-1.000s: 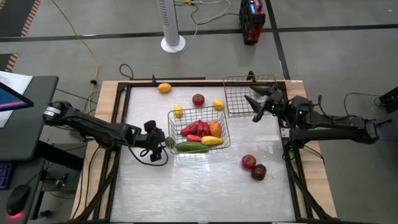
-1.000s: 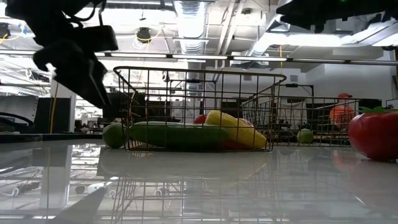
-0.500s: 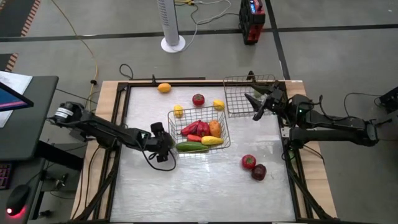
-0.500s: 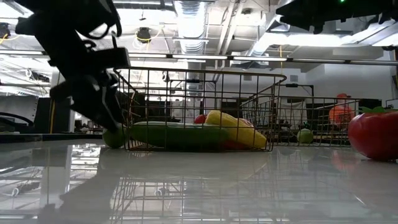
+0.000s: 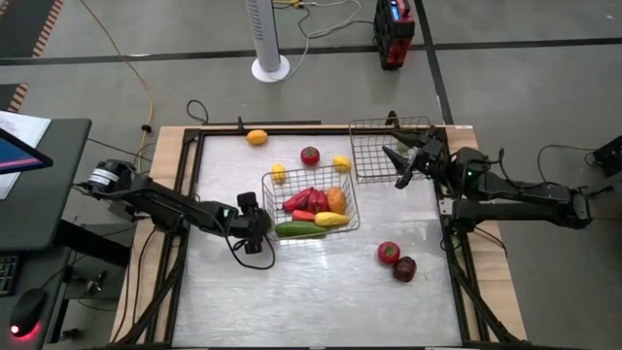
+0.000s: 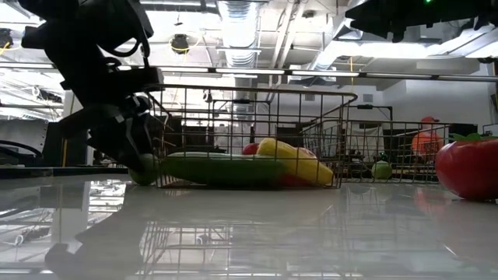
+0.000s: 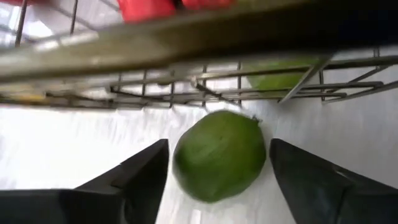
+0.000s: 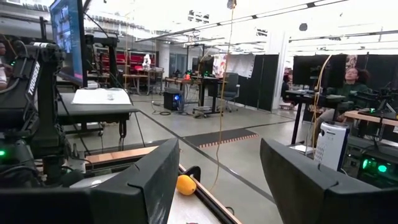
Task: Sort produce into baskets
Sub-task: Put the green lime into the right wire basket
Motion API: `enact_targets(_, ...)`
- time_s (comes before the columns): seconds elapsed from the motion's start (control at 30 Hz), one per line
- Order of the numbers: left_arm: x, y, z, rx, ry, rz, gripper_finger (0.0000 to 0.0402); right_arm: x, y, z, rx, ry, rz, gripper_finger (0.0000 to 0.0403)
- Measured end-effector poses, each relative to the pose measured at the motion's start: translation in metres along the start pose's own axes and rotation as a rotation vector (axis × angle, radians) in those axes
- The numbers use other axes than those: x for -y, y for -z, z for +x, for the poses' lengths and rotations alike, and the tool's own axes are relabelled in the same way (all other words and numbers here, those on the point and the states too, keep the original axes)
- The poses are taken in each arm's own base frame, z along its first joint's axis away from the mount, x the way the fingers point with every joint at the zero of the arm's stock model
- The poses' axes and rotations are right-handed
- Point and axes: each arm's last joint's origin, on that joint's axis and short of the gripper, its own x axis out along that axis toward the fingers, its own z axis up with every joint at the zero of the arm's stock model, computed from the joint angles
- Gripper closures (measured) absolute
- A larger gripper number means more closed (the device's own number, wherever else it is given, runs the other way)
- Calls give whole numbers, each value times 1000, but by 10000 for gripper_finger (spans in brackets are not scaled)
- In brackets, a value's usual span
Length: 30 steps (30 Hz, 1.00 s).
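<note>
Green fruit [image 7: 219, 154] now between left tool [image 7: 217, 180] fingers

Glossy white worktop [image 5: 321, 292], smooth enough to mirror wire and ceiling lights in the low view; pale bare wood border [image 5: 170, 160] around it, matt. Thin silver-grey metal wire in the square central mesh basket [image 6: 249, 101] and the second square wire basket [image 5: 374, 146], faintly shiny. Round green toy fruit [image 7: 219, 154] of matt plastic, finely dimpled skin. Long green plastic cucumber [image 6: 222, 169] and yellow plastic corn [image 6: 299, 165], smooth with a soft sheen. Big red plastic tomato [image 6: 469, 167], glossy, with bright highlights. Matt black plastic fingers [image 7: 140, 180] on the left gripper [image 7: 219, 186]. Grey concrete floor [image 5: 175, 34], dull.
</note>
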Motion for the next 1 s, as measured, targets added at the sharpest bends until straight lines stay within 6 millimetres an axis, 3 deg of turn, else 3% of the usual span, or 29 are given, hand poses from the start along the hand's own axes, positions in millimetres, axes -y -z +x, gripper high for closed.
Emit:
enact_targets(0.3,-1,2,-1,-18,-5,-10,213,0,0,0,0,0,0,149)
enact_targets(0.53,-1,-5,-4,-11,8,3,219,0,0,0,0,0,0,149)
enact_targets(1.0,-14,-23,-45,-24,75,0,221,0,1,0,-6,-1,-2,149)
